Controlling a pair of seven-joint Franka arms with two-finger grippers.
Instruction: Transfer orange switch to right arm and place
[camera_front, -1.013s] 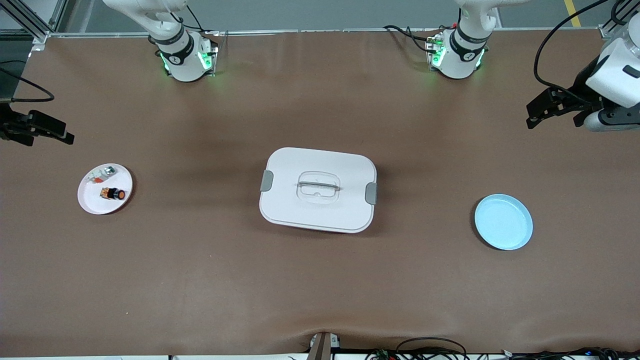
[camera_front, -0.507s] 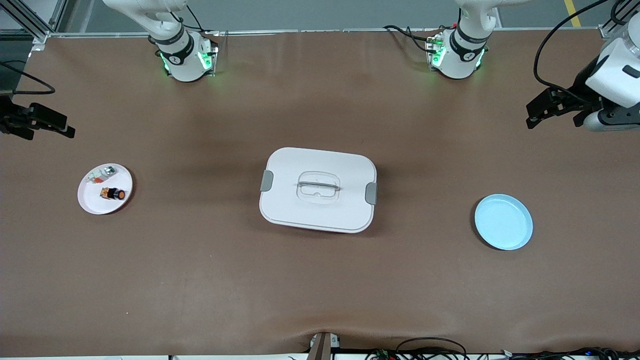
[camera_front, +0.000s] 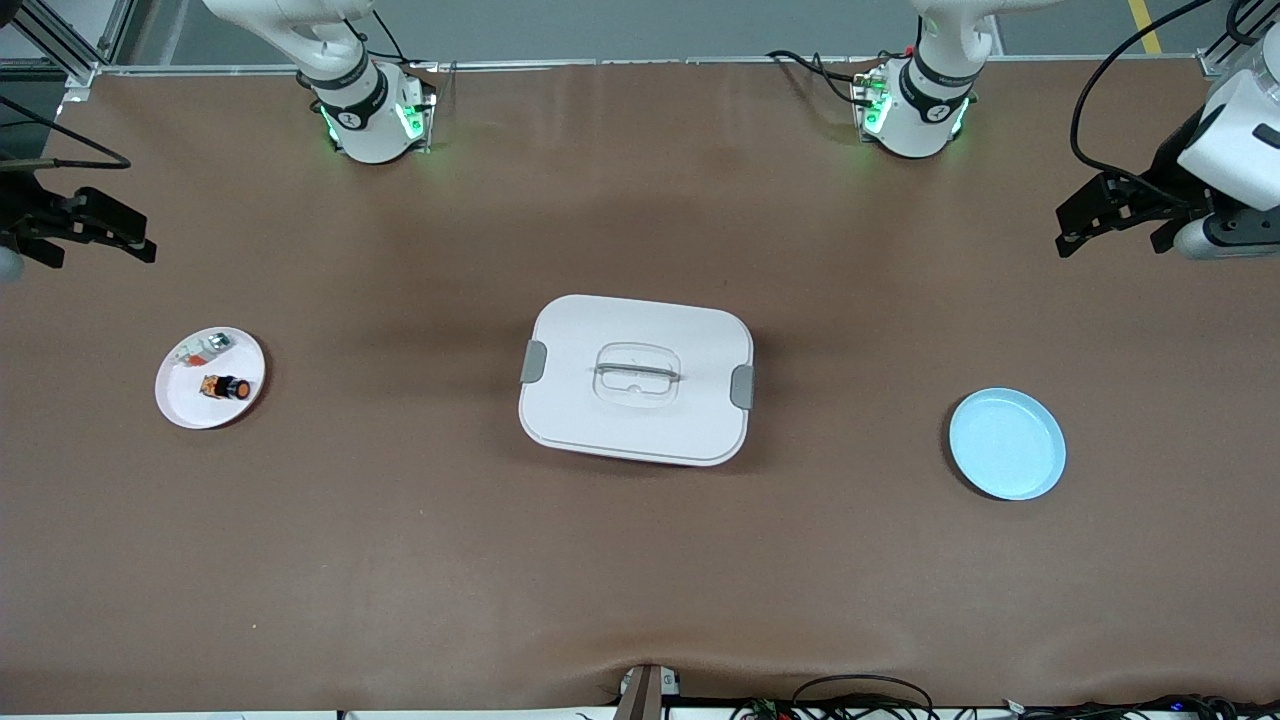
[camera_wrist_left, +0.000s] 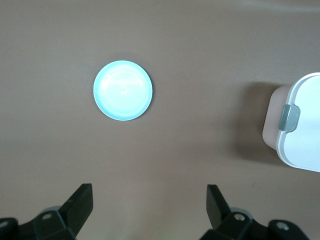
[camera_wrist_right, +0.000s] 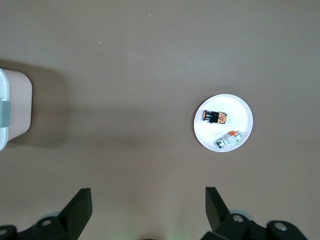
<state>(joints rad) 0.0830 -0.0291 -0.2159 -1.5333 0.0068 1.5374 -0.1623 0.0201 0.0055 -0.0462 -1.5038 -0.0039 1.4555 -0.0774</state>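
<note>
Nearest you, the blue plate (camera_front: 1007, 443) lies bare toward the left arm's end of the table (camera_front: 640, 560), and the white lidded box (camera_front: 636, 379) sits mid-table. Level with the box, toward the right arm's end, the white plate (camera_front: 210, 377) carries the orange switch (camera_front: 226, 387) on its side, with a small silver piece (camera_front: 205, 347) beside it.

Over the last second little has changed: the right gripper (camera_front: 100, 235) has edged up and away from the white plate, and the left gripper (camera_front: 1110, 212) has barely shifted over the table's end. Both have fingers spread and hold nothing, so you should judge the pickup not yet begun.

The right wrist view shows you the switch's orange cap; the left wrist view shows only the blue plate and a box corner.
</note>
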